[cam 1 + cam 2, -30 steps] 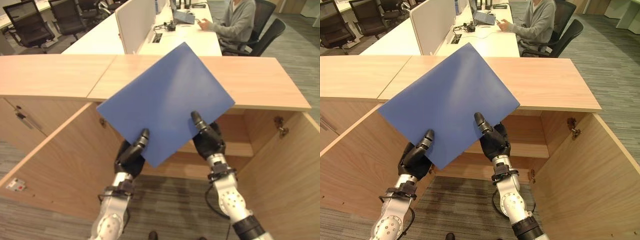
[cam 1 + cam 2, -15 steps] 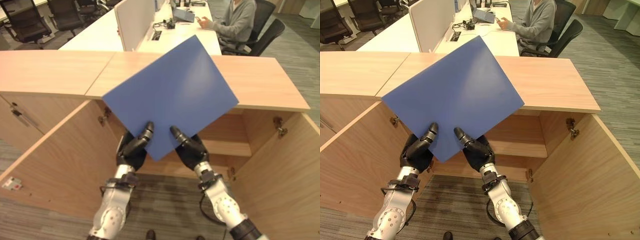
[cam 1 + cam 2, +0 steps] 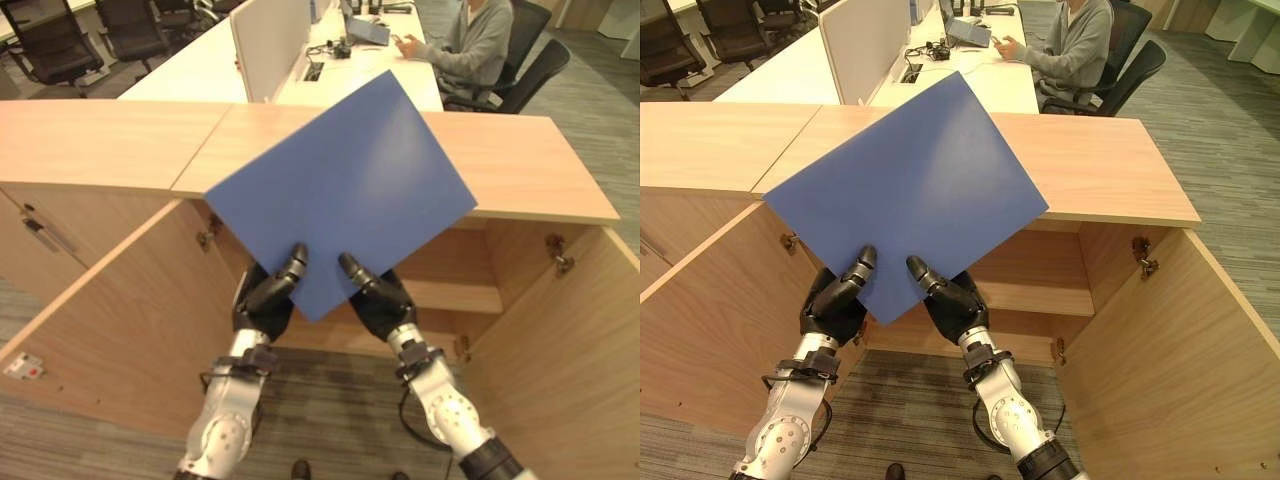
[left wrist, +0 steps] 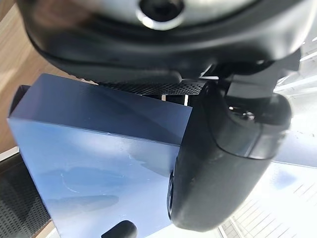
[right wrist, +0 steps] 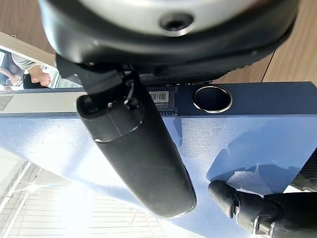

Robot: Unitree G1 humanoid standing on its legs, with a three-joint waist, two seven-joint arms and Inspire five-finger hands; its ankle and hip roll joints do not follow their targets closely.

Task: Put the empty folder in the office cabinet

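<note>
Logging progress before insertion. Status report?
Left hand pinching blue folder, right hand open at its edge. Folder held above open cabinet. Opening unobstructed.

Camera arrangement: one head-mounted stereo pair and two wrist cameras.
The two eye views are looking down from above, sharing the open cabinet (image 3: pixel 520 180) and blue folder (image 3: pixel 345 190) (slightly offset sideways); each wrist camera is looking along its own thumb from very close, the folder's (image 5: pixel 277 124) surface lying just past it.
</note>
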